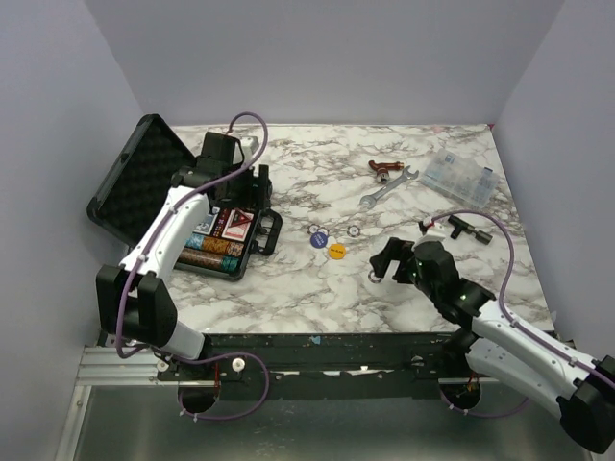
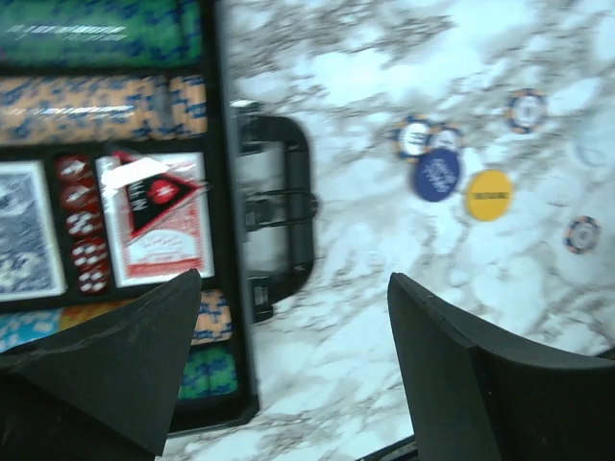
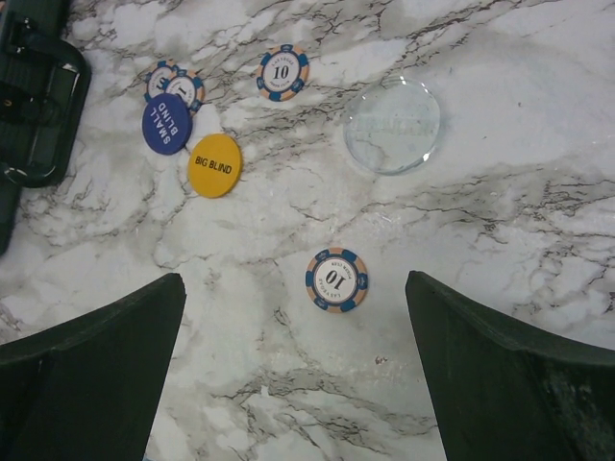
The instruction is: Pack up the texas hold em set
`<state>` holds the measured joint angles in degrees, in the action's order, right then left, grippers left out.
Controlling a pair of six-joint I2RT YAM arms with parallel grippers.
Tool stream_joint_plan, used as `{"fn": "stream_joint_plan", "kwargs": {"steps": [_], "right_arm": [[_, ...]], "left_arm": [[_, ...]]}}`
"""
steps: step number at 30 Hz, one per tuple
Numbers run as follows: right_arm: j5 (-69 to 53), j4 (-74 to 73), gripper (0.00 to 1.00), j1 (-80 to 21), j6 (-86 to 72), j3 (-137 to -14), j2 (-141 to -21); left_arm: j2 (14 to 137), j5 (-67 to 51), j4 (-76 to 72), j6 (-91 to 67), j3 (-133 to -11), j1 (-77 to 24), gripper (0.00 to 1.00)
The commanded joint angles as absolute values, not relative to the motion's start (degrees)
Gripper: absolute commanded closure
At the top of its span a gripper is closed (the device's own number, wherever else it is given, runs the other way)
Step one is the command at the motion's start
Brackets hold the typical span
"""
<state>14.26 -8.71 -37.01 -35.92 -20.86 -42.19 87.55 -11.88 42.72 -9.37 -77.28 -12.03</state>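
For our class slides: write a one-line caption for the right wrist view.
Open right gripper over a 10 chip; yellow BIG BLIND disc and blue SMALL BLIND disc beyond.

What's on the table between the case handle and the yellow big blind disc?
The blue small blind disc, lying over two striped chips, close beside the yellow big blind disc. Toward the handle there is only bare marble. Clearest in the right wrist view.

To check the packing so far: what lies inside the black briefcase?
In the briefcase: rows of chips, a blue deck and a red deck with a triangular disc on it. The left arm covers the left ends of the lowest rows, but most of those rows can be seen.
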Motion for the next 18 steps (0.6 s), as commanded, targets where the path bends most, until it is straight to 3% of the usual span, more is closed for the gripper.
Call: {"fn": "stream_joint_plan", "kwargs": {"steps": [1, 11, 18], "right_arm": [[18.0, -8.7, 0.00, -36.8, -34.8, -26.0, -48.5], [26.7, -20.4, 0.00, -34.6, -30.4, -48.7, -84.6], [28.2, -21.3, 0.00, -32.3, -31.9, -54.1, -92.7]], "left_arm": [[85.0, -16.8, 36.6, -12.4, -75.9, -19.7, 0.23], [82.2, -17.2, 37.2, -12.1, -76.2, -26.2, 0.22], [79.4, -16.4, 36.7, -12.3, -75.3, -27.1, 0.22]]}}
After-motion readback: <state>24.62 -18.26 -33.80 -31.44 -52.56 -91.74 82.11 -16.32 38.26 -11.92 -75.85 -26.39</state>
